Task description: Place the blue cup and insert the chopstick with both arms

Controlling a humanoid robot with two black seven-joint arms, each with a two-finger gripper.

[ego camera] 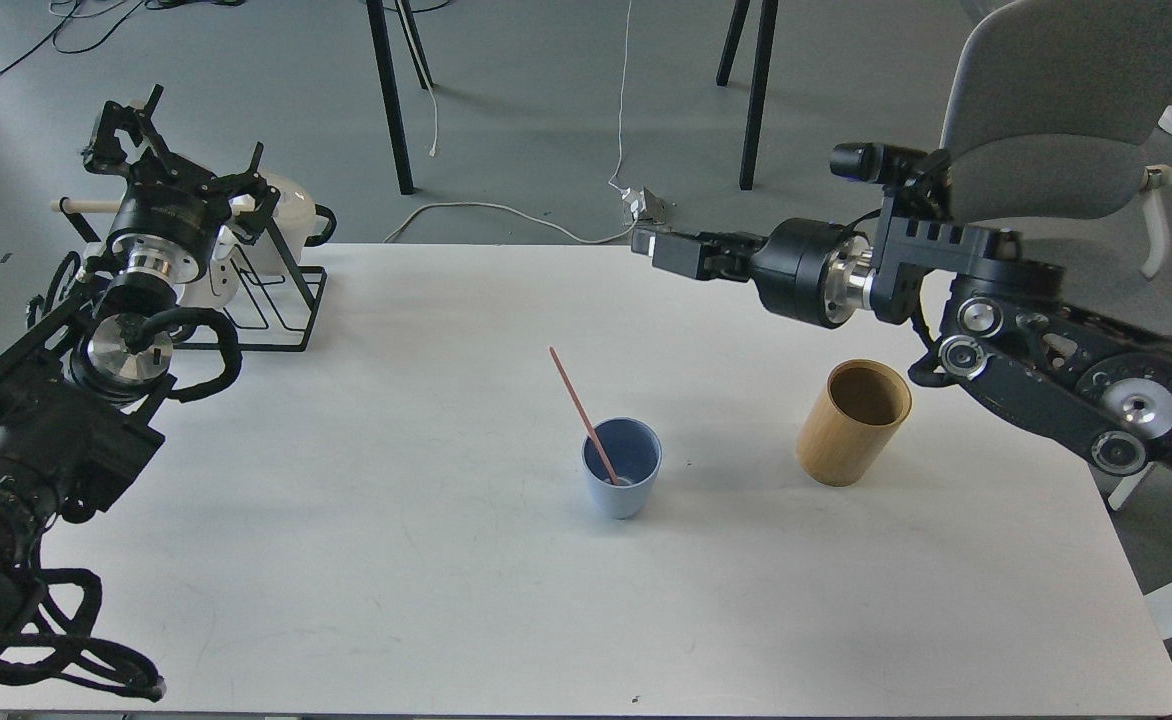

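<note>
Head view: chopstick (582, 412) leans up-left inside upright blue cup (622, 467); left gripper is open, right gripper's opening can't be told.

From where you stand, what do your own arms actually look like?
Both are black, chunky, jointed machinery with shiny silver metal rings and discs at the joints. Loose black cables loop around the left arm. The right arm carries a small black camera-like cylinder near its end effector, which is a boxy black part. No sleeves or covers.

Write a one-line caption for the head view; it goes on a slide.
Pink chopstick leans in the blue cup beside a bamboo holder, both arms clear.
</note>
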